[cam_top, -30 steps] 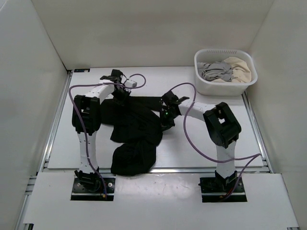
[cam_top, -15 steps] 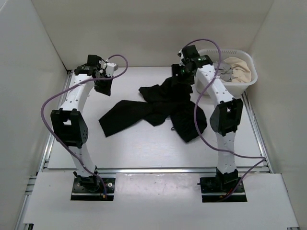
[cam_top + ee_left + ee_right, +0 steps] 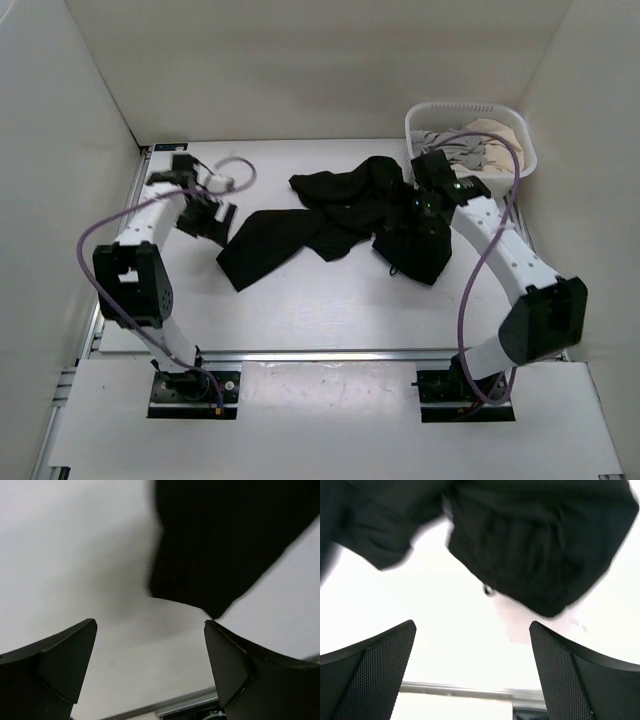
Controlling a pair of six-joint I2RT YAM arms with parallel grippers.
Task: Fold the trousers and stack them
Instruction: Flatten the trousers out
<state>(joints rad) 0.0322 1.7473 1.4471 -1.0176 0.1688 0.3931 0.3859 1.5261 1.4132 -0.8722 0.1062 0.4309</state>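
Note:
The black trousers [image 3: 330, 220] lie crumpled across the middle of the table, one leg reaching toward the left front and a bunched heap on the right. My left gripper [image 3: 212, 222] hovers open just left of the leg end, which the left wrist view shows as trousers [image 3: 225, 540] beyond the empty left gripper [image 3: 150, 625]. Over the right heap, my right gripper [image 3: 412, 215] is open. In the right wrist view the trousers [image 3: 520, 545] lie ahead of the right gripper [image 3: 472, 625], with nothing between its fingers [image 3: 570, 670].
A white basket [image 3: 465, 104] stands at the back right corner, holding a grey garment [image 3: 450, 145] and a beige garment [image 3: 497, 130]. White walls enclose the table on three sides. A metal rail [image 3: 320, 353] runs along the table's near edge.
Both grippers opened and let go of the trousers, which moved from the front left to the middle and now lie crumpled. Both arms rose.

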